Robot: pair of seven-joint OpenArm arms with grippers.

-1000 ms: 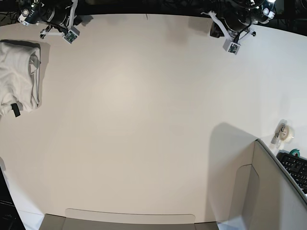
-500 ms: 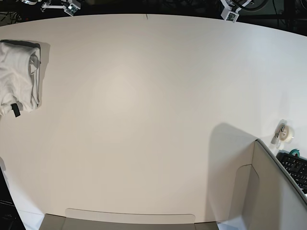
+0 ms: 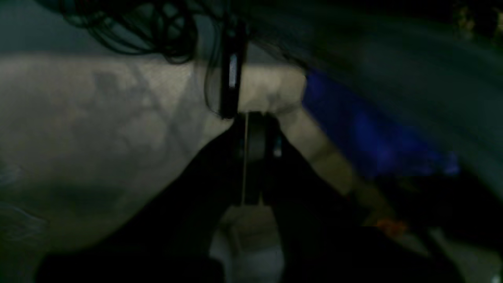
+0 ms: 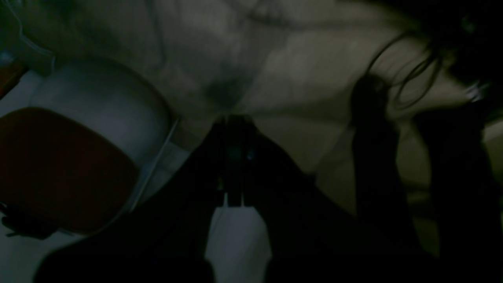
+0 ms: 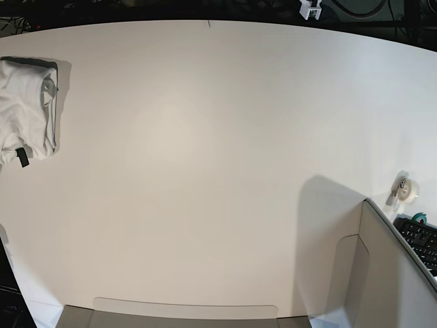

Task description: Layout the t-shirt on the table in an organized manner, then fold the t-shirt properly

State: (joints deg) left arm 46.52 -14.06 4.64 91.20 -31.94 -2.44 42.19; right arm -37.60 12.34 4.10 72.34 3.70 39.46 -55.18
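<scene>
The t-shirt (image 5: 27,109) lies as a white, folded bundle at the table's far left edge, its dark neck label (image 5: 22,157) showing and no print visible. The white table (image 5: 218,171) fills the base view. Both arms are drawn back beyond the table's far edge. Only a small white part of the left arm (image 5: 311,8) shows at the top. In the dark left wrist view my left gripper (image 3: 247,118) is shut with nothing in it. My right gripper (image 4: 234,120) is also shut and empty in the right wrist view. Neither is near the shirt.
A grey box-like panel (image 5: 382,273) stands at the front right, with a black keyboard (image 5: 420,242) and a tape roll (image 5: 404,189) beside it. Cables (image 3: 165,31) hang in the left wrist view. A reddish seat (image 4: 59,169) shows in the right wrist view.
Both arms have pulled back from the table's far edge. The right arm has left the base view and only a sliver of the left one remains. The t-shirt has not moved.
</scene>
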